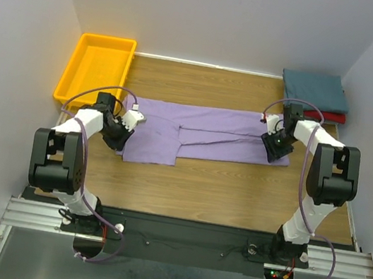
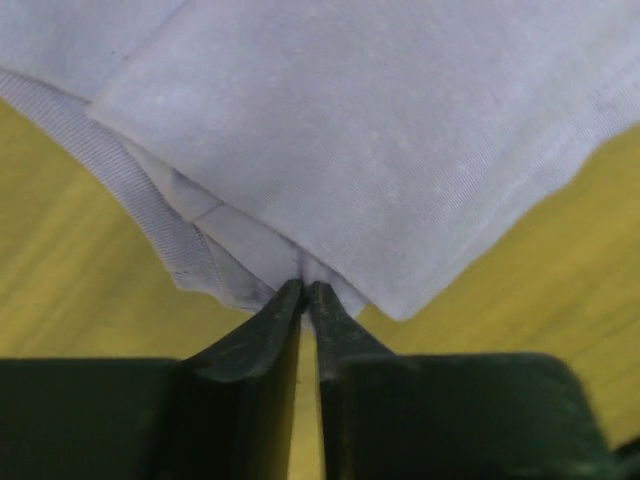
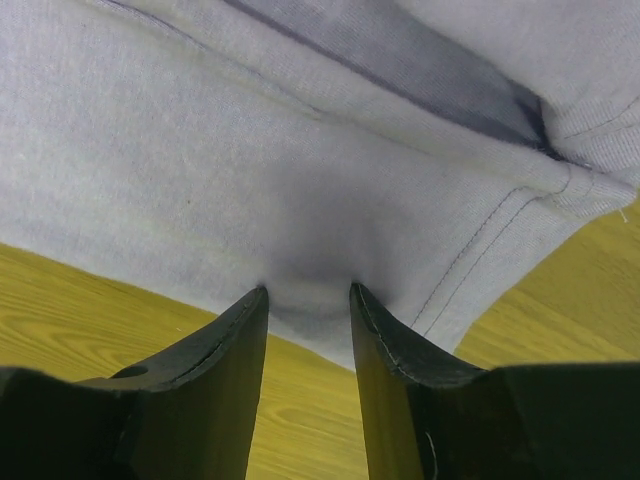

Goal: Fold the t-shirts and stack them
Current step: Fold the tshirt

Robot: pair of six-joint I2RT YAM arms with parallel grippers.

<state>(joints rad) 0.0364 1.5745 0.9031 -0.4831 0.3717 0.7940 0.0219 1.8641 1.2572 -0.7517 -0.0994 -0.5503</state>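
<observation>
The lavender t-shirt (image 1: 209, 132) lies on the wooden table, folded into a long band running left to right. My left gripper (image 1: 122, 129) is at its left end, shut on a pinch of the layered cloth (image 2: 360, 150) near the collar edge (image 2: 130, 190); the jaws (image 2: 307, 287) meet at the tips. My right gripper (image 1: 276, 144) is at the right end, open, its fingertips (image 3: 308, 292) pressing down on the hem (image 3: 300, 180) with cloth lying flat between them. The dark teal t-shirt (image 1: 315, 89) lies folded on the folded red one (image 1: 328, 116) at the back right.
A yellow-orange tray (image 1: 68, 77) stands at the back left corner. White walls close in the table on the left, back and right. Bare wood (image 1: 221, 188) shows in front of the lavender shirt.
</observation>
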